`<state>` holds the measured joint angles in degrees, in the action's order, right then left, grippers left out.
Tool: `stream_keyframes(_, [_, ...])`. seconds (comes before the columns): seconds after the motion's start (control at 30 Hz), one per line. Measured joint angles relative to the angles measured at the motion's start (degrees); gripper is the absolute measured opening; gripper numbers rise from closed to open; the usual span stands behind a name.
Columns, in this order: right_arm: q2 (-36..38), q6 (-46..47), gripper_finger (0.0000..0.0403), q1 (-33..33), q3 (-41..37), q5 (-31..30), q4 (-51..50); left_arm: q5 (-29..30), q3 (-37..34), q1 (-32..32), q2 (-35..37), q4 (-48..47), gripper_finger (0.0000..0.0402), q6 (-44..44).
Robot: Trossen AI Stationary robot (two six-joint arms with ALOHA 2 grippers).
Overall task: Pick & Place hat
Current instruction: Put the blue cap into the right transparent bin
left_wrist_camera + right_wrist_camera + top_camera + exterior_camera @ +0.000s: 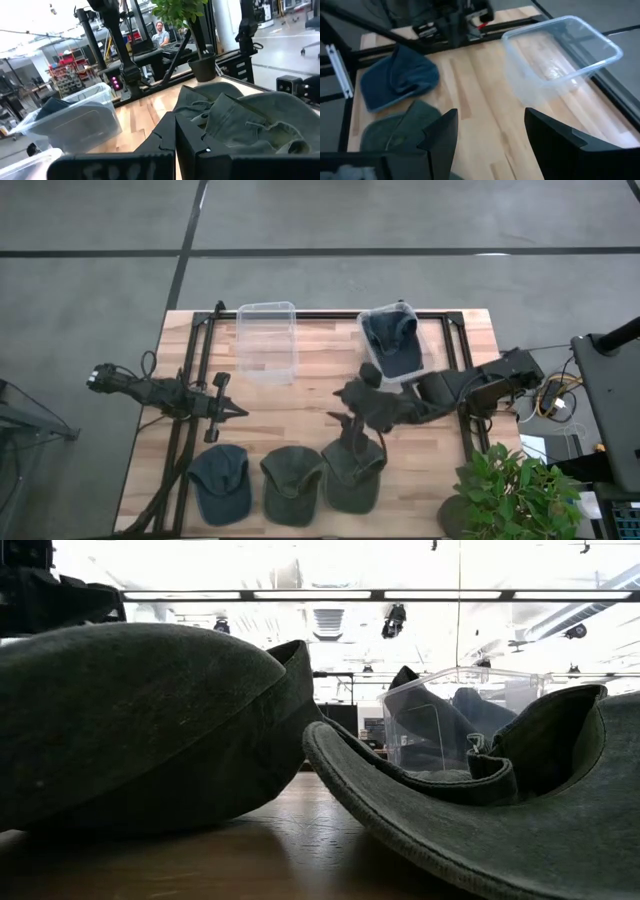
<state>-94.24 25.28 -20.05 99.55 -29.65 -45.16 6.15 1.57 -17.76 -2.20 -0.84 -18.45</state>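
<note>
Three hats lie crown-up in a row by the table's near edge: a blue hat (pixel 220 482), a middle green hat (pixel 290 483) and a right green hat (pixel 353 472). Another blue hat (pixel 392 340) sits inside the right clear bin (pixel 415 330). My right gripper (pixel 350 408) (pixel 490 135) is open and hovers over the table just beyond the right green hat, pointing toward the table's left. In its wrist view I see the blue hat (pixel 395 82) and the middle green hat (pixel 395 132) ahead. My left gripper (pixel 238 412) (pixel 175 145) is shut and waits at the left.
An empty clear bin (pixel 266 340) (pixel 560 55) stands at the far left of the table. A dark metal frame (pixel 200 330) runs along the table's edges. A potted plant (pixel 505 485) stands at the near right corner. Bare wood lies between the bins and the hat row.
</note>
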Motion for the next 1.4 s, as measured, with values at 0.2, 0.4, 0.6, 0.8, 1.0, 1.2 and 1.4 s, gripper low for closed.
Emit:
stream_keyframes(0.2, [0.04, 0.02, 0.0221, -1.68, -4.22, -0.04, 2.69, -0.36, -0.01, 0.02, 0.00, 0.43, 0.0000, 3.38])
stream_keyframes(0.4, [0.04, 0.03, 0.0221, -1.82, -9.71, -0.04, 5.08, -4.59, -0.14, -0.04, -0.02, 7.14, 0.0000, 25.34])
stream_keyframes(0.6, [0.03, 0.20, 0.0221, -1.82, -13.87, -0.07, 7.01, -5.20, -0.12, -0.04, -0.02, 13.80, 0.0000, 45.51])
stream_keyframes(0.8, [0.09, 0.27, 0.0221, -1.84, -16.47, -0.07, 8.82, 4.25, -0.05, 0.07, -0.02, 18.36, 0.0000, 55.04])
stream_keyframes(1.0, [0.07, 1.34, 0.0221, -2.50, -17.13, -0.03, 9.69, 4.05, -0.05, 0.04, -0.24, 20.58, 0.0000, 62.21])
stream_keyframes(1.2, [0.07, 1.34, 0.0221, -3.94, -17.36, 0.00, 10.00, 4.09, 0.85, 0.01, -0.79, 21.17, 0.0000, 68.53])
stream_keyframes(1.4, [0.04, 2.89, 0.0221, -4.36, -17.39, 0.11, 10.16, 3.10, 8.19, 0.00, -6.53, 15.41, 0.0021, 67.74])
